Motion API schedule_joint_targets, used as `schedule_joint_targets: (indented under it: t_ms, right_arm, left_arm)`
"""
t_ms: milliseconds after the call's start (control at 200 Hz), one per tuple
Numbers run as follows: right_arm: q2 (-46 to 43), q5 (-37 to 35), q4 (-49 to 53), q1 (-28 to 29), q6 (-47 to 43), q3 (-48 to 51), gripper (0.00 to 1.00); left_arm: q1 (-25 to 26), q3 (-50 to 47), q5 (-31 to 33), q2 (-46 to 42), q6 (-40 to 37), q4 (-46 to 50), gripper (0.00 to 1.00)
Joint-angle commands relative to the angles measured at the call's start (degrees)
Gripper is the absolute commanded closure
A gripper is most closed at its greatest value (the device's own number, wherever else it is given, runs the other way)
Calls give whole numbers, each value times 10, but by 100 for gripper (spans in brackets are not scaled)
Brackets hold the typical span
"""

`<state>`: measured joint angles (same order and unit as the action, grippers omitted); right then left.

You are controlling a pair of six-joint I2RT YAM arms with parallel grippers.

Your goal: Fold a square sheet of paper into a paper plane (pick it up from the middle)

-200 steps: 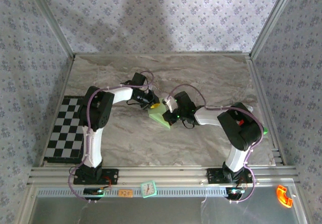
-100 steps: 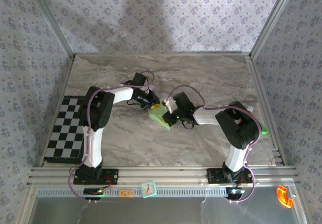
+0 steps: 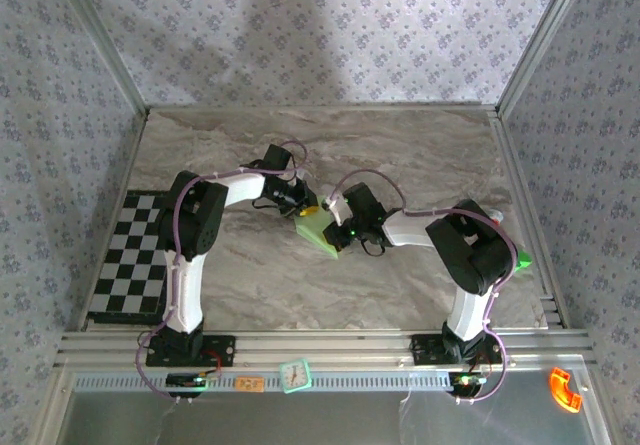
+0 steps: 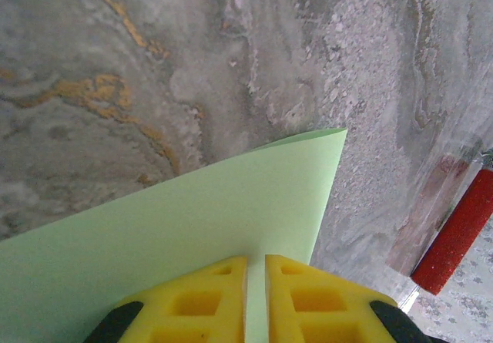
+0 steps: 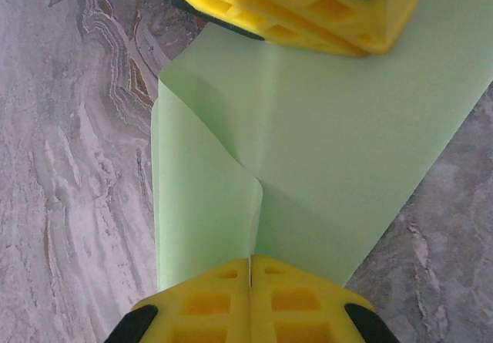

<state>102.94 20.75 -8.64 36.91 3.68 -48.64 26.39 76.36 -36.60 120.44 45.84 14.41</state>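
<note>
Near the middle of the grey marbled stone counter (image 3: 430,155), a thin, pale green sheet of paper (image 3: 322,235) is pinched from two sides. The left end effector (image 4: 256,281), yellow fingers nearly together, grips the sheet's edge at its 11 o'clock. The right end effector (image 5: 252,285) is clamped at 4 o'clock, where a folded flap's edge runs between its fingers.

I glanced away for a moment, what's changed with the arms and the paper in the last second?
The right arm's elbow swung slightly to the left. Nothing was grabbed or released: the left gripper and right gripper stay shut on the square sheet of paper, which has not moved.
</note>
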Motion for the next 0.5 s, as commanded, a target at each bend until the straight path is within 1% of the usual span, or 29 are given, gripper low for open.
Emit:
schedule_joint_targets:
  t_ms: [0, 150, 290, 390, 495]
  right_arm:
    - [12, -8, 32, 4, 7, -12, 94]
    - [15, -7, 51, 8, 14, -13, 94]
    - [16, -17, 66, 18, 53, -19, 95]
    - [25, -39, 78, 34, 94, -29, 95]
    - [36, -92, 103, 54, 143, -46, 95]
  left_arm:
    - [7, -2, 7, 20, -3, 36, 84]
    - [-1, 16, 3, -2, -3, 37, 84]
    - [-22, 13, 21, -40, 6, 34, 82]
    - [-46, -13, 35, -73, 22, 15, 80]
    - [-70, -51, 48, -109, 36, -6, 78]
